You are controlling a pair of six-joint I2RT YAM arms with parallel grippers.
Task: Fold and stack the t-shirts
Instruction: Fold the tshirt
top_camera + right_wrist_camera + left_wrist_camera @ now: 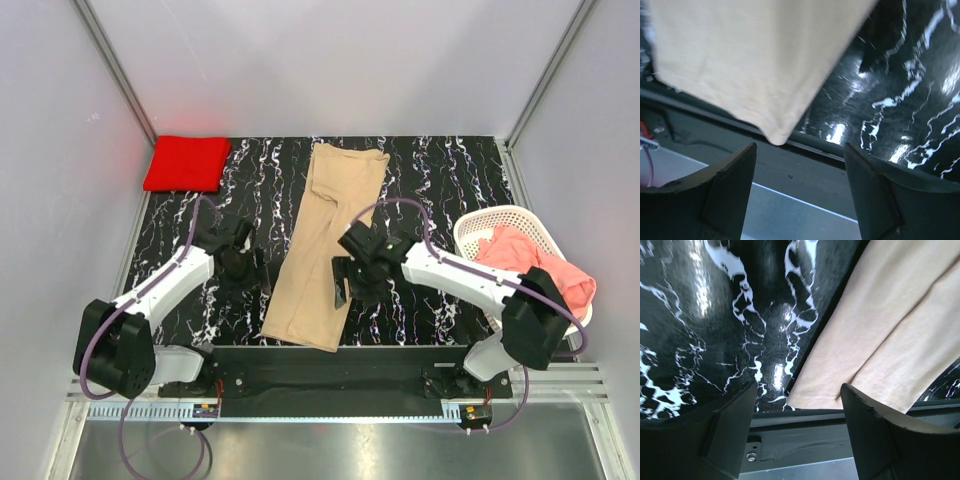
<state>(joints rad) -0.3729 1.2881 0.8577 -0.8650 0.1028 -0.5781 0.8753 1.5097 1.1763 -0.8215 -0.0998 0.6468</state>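
Observation:
A tan t-shirt [322, 240] lies as a long narrow folded strip down the middle of the black marbled table [440, 180], its near hem at the front edge. My left gripper [250, 268] hovers open just left of the strip; its wrist view shows the tan t-shirt's hem corner [840, 385] ahead of the empty jaws. My right gripper [345, 285] hangs open over the strip's right side near the hem, with the tan t-shirt's corner [775, 131] in front of it. A folded red t-shirt [187, 163] rests at the back left. A salmon-pink t-shirt [535, 268] is bunched in the basket.
A white lattice basket [490, 222] stands at the table's right edge beside the right arm. Grey walls close in the back and both sides. A black rail [330, 365] runs along the table's front edge between the arm bases.

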